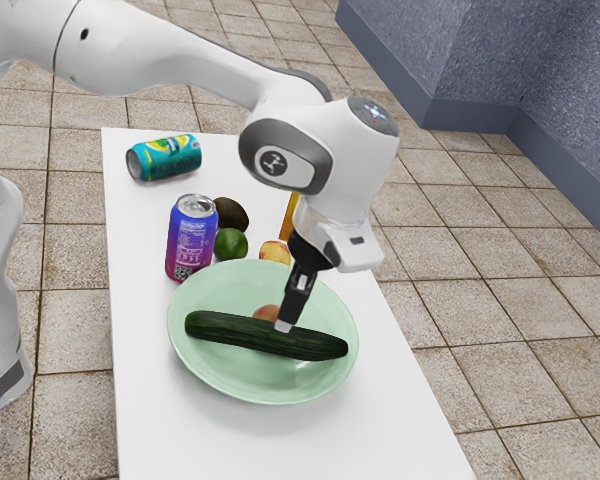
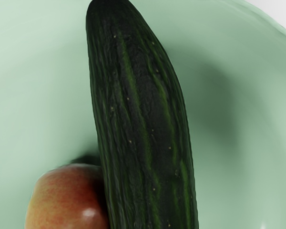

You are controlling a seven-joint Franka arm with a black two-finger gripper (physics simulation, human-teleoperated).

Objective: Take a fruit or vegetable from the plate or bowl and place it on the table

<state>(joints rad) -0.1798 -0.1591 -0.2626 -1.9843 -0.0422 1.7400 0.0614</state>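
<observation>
A white counter (image 1: 155,425) stands over a floor (image 1: 510,285) of beige square tiles with darker joints. Speckled blue-grey walls (image 1: 570,80) rise above a smooth, darker baseboard (image 1: 467,118) in bright, even light.

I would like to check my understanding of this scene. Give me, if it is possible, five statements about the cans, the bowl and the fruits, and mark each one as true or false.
1. The cucumber lies in the pale green bowl. True.
2. Both cans stand upright. False: the blue-purple can stands, but the teal can lies on its side.
3. A red-yellow fruit is in the bowl, beside the cucumber. True.
4. The small green fruit is in the bowl. False: the small green fruit is on the table, outside the bowl.
5. The gripper is over the bowl. True.
</observation>
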